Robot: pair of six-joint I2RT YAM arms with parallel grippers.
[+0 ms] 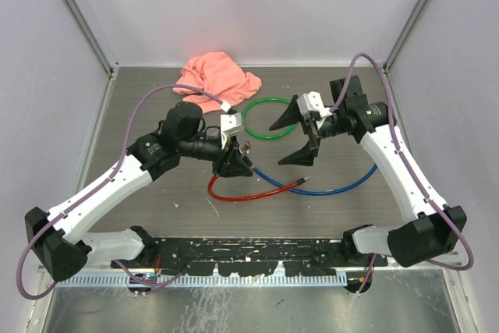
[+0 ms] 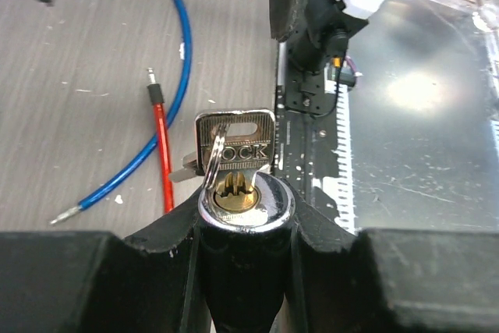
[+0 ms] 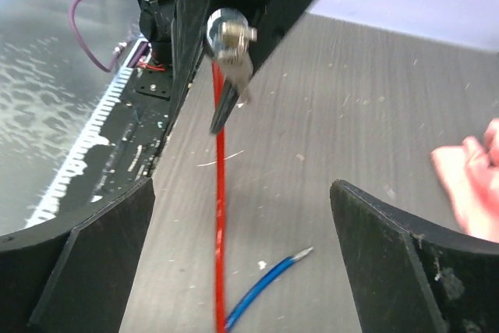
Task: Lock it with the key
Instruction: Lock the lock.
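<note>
Key (image 2: 234, 139) in lock (image 2: 248, 202) cyl; L gripper (image 2: 245, 232) clamps lock.

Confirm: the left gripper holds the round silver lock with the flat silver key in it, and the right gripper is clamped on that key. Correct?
No. The right gripper stands wide open, clear of the flat silver key, per the right wrist view. The left gripper holds the round silver lock.
</note>
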